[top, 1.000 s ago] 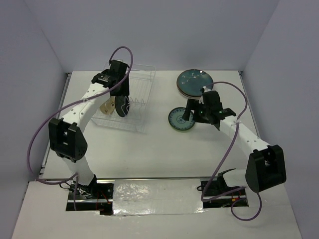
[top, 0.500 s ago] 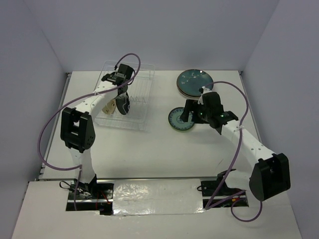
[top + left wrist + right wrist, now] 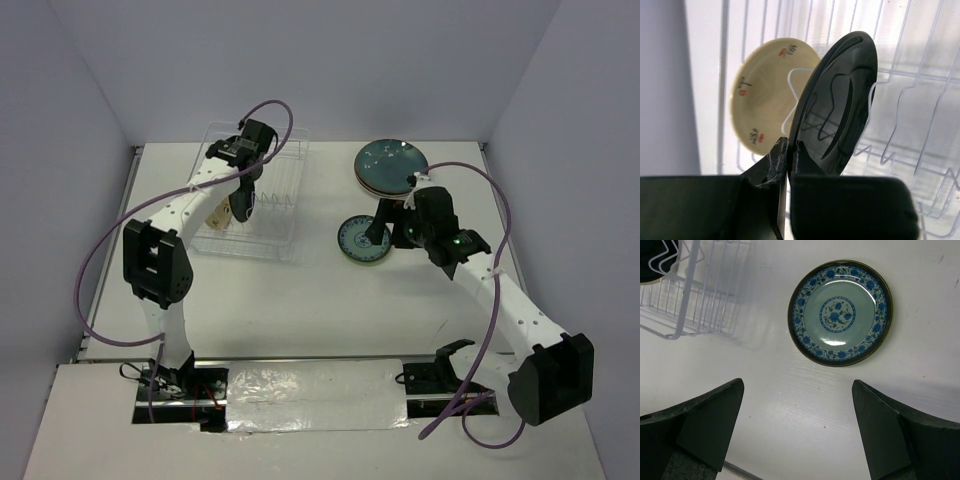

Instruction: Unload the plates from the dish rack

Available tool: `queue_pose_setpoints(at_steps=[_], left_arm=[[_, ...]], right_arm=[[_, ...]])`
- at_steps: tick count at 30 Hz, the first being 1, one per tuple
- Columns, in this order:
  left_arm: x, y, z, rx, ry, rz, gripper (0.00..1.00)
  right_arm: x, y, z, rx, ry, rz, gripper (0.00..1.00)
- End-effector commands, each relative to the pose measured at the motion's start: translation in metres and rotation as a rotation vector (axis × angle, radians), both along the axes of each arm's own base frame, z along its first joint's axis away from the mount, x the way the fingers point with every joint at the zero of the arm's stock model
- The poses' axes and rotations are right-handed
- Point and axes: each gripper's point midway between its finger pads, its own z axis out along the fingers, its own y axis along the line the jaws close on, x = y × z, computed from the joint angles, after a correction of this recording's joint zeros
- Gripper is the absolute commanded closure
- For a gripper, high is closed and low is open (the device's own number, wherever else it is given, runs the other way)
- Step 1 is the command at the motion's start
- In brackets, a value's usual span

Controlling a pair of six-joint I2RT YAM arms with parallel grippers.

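Your left tool (image 3: 788, 150) is clamped on the upper rim of the dark glazed plate (image 3: 837, 105), which stands on edge among the tines of the dish rack (image 3: 920, 100). The small tan plate (image 3: 762, 92) stands upright just beside it, on its left in the wrist view. Your right tool (image 3: 796, 405) hangs with its fingers spread wide above the desk (image 3: 330, 310), not touching the small blue floral plate (image 3: 840, 312) that lies flat just beyond them, and a stack of plates (image 3: 390, 165) topped by a dark teal one sits farther back.
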Motion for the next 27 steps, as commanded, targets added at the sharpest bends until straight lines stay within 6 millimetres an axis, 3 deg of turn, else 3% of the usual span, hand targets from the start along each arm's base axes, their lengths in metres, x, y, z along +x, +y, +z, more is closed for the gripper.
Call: queue_pose_setpoints(at_steps=[1,7,8,10,11,12,13,14,15,16,17,18,19,21,22,27], left_arm=[[-0.013,0.019,0.057,0.101,-0.066,-0.004,1.00],[-0.034,0.012,0.114,-0.060,-0.221,-0.036,1.00],[-0.043,0.002,0.128,-0.161,-0.265,-0.059,1.00],[-0.049,-0.019,0.133,-0.296,-0.294,-0.124,1.00],[-0.063,-0.043,0.147,-0.444,-0.316,-0.224,1.00],[-0.064,-0.057,0.140,-0.511,-0.322,-0.269,1.00],[-0.076,-0.066,0.154,-0.580,-0.357,-0.315,1.00],[-0.082,-0.076,0.155,-0.645,-0.354,-0.348,1.00],[-0.093,-0.094,0.142,-0.724,-0.299,-0.415,1.00],[-0.097,-0.102,0.157,-0.775,-0.351,-0.461,1.00],[-0.102,-0.109,0.159,-0.830,-0.349,-0.483,1.00],[-0.112,-0.121,0.149,-0.885,-0.309,-0.529,1.00],[-0.117,-0.128,0.165,-0.938,-0.352,-0.573,1.00],[-0.127,-0.138,0.164,-1.004,-0.332,-0.630,1.00],[-0.132,-0.143,0.173,-1.041,-0.353,-0.659,1.00],[-0.152,-0.160,0.170,-1.139,-0.298,-0.766,1.00]], right_arm=[[-0.001,0.003,0.021,0.026,-0.051,0.005,0.04],[0.001,0.014,0.031,0.092,-0.083,0.023,0.03],[0.002,0.025,0.043,0.147,-0.134,0.075,0.03],[-0.008,0.041,0.052,0.223,-0.193,0.170,0.00],[-0.014,0.059,0.076,0.306,-0.289,0.283,0.00],[-0.021,0.066,0.075,0.348,-0.294,0.323,0.00],[-0.024,0.071,0.084,0.381,-0.325,0.360,0.00],[-0.025,0.076,0.099,0.414,-0.389,0.396,0.00],[-0.031,0.081,0.105,0.445,-0.396,0.436,0.00],[-0.032,0.083,0.105,0.458,-0.402,0.449,0.00],[-0.031,0.086,0.112,0.474,-0.433,0.464,0.00],[-0.035,0.090,0.114,0.498,-0.426,0.493,0.00],[-0.037,0.091,0.114,0.512,-0.428,0.508,0.00],[-0.041,0.096,0.120,0.562,-0.447,0.540,0.02],[-0.041,0.097,0.121,0.574,-0.452,0.546,0.02],[-0.035,0.099,0.120,0.600,-0.450,0.532,0.13]])
